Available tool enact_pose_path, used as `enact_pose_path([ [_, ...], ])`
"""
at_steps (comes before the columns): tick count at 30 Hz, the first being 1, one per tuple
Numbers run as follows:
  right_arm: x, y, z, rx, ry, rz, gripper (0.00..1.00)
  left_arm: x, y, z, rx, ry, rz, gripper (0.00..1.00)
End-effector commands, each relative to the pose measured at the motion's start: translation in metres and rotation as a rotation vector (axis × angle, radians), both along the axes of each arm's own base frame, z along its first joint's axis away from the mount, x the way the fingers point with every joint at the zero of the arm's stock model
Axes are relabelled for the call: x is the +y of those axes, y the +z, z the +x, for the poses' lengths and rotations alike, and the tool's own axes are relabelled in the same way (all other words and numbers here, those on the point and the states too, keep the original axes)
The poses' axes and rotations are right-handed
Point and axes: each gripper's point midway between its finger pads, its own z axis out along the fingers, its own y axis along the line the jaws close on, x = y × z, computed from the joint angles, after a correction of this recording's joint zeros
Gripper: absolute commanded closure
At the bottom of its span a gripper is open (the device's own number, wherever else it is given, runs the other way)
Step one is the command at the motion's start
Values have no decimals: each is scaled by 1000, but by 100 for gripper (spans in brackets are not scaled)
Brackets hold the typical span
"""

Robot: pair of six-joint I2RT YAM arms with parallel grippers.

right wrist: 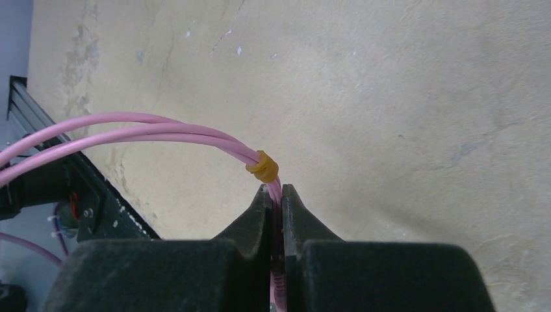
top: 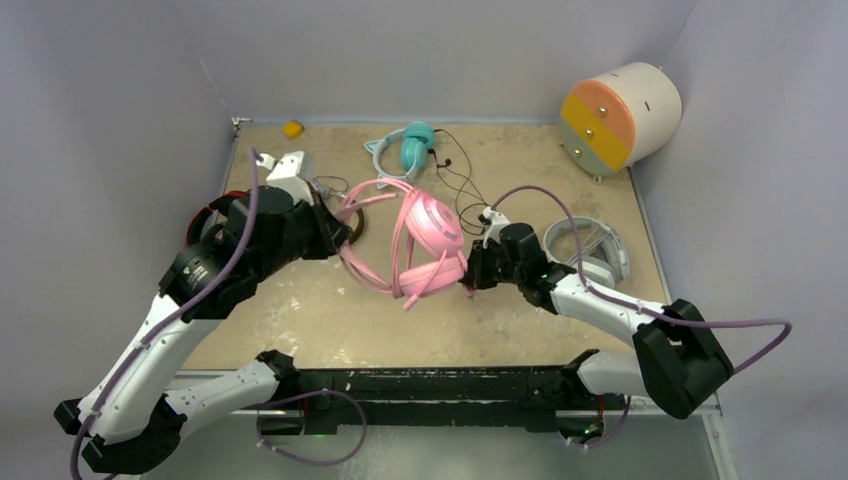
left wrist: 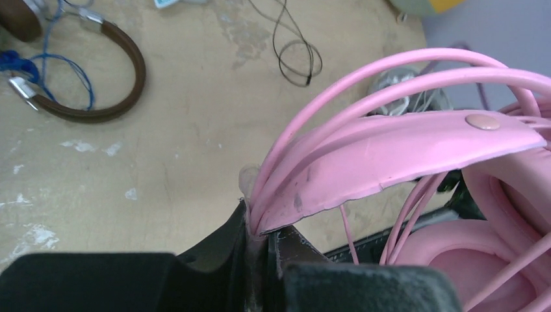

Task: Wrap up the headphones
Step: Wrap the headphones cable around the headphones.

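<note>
Two grippers, and both of them hold the same pink thing. My left gripper (left wrist: 260, 224) is squeezed tight on the pink headphones (left wrist: 403, 149). It holds them at the spot where the thin pink hoops and the flat head strap come together. From my left fingertips the hoops and the strap bend up and over to the right. The soft ear cups (left wrist: 455, 260) sit low down on the right, close by.

My right gripper (right wrist: 277, 195) is pinched shut on the pink cord (right wrist: 130, 133). Two strands of it come out of my fingertips side by side and curve away to the left. A little orange band (right wrist: 262, 167) holds the two strands together, just past my fingertips. Under that gripper I see only the sandy table (right wrist: 422, 97).

Seen from above, the pink headphones are between my two grippers, with the left one at one end and the right one at the other.

Down below my left gripper, the brown headphones (left wrist: 97, 97) lie flat on the table, and a blue cord (left wrist: 58, 71) loops beside them. Out in front of that gripper, a thin black cable (left wrist: 295, 58) makes a small loop on the table.

The teal headphones (top: 410, 148) lie well past both grippers, near the far edge of the table. The grey-white headphones (top: 590, 250) lie just beside my right arm, behind that gripper. A round drum (top: 620, 115) with orange and yellow stripes sits far beyond my right gripper, at the far right corner.
</note>
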Motion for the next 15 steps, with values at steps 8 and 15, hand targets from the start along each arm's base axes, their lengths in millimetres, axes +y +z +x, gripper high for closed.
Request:
enact_pose_path([
  [8,-16,71,30,-89,-32,38,100,-69,-51,-30,51,-506,8,100],
  [15,-31,113,38,-162,-63,4,100,-72,-108,-28,56,-484,297,100],
])
